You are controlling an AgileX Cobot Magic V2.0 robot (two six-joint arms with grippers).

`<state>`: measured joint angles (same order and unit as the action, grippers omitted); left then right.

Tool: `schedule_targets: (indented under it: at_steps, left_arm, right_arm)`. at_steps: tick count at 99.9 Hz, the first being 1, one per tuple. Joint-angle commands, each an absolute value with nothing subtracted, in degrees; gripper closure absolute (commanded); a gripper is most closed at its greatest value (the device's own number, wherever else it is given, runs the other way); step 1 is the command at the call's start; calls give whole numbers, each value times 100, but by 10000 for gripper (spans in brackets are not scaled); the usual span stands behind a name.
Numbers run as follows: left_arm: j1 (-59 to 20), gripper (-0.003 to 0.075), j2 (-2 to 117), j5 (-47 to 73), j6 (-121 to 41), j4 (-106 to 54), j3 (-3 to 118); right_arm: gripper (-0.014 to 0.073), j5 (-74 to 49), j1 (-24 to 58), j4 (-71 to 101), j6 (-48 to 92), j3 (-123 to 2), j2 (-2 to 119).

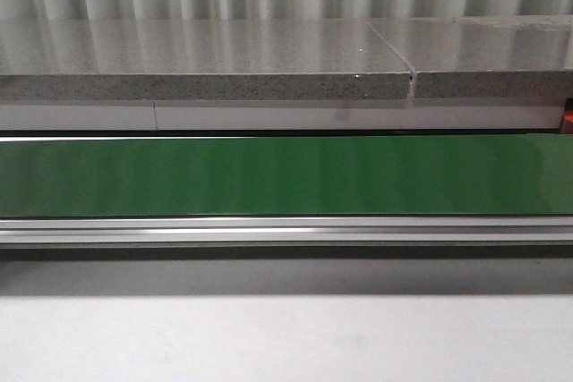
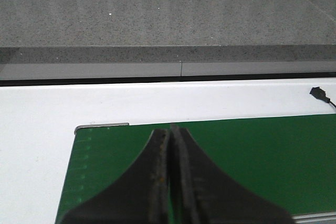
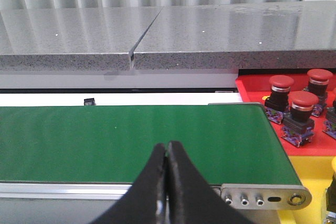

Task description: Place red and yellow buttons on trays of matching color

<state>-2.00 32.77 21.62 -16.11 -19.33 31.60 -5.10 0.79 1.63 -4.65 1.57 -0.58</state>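
Past the end of the green belt (image 3: 131, 140), red buttons (image 3: 302, 111) already sit in the red tray (image 3: 252, 90). Both the left gripper (image 2: 169, 182) and right gripper (image 3: 166, 182) hang above the belt, pressed together and holding nothing. If a button rolls along, shut fingers could bump it off.

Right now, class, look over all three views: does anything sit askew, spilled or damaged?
Nothing stands out. The green belt is bare, and the red buttons stand upright in the red tray. Both the left gripper and right gripper have fingers shut on nothing.
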Motion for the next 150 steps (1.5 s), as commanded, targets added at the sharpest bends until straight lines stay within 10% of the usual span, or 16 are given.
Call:
schedule_targets:
  at_steps: [1,150]
  left_arm:
    - [-246,740,3273,1766,-1606,-2018,3328]
    - [-568,740,718,-421,862,723,416]
  right_arm:
    - [661,-35,81,87,-481,164,-53]
    - [661,-35,81,87,-481,164,-53]
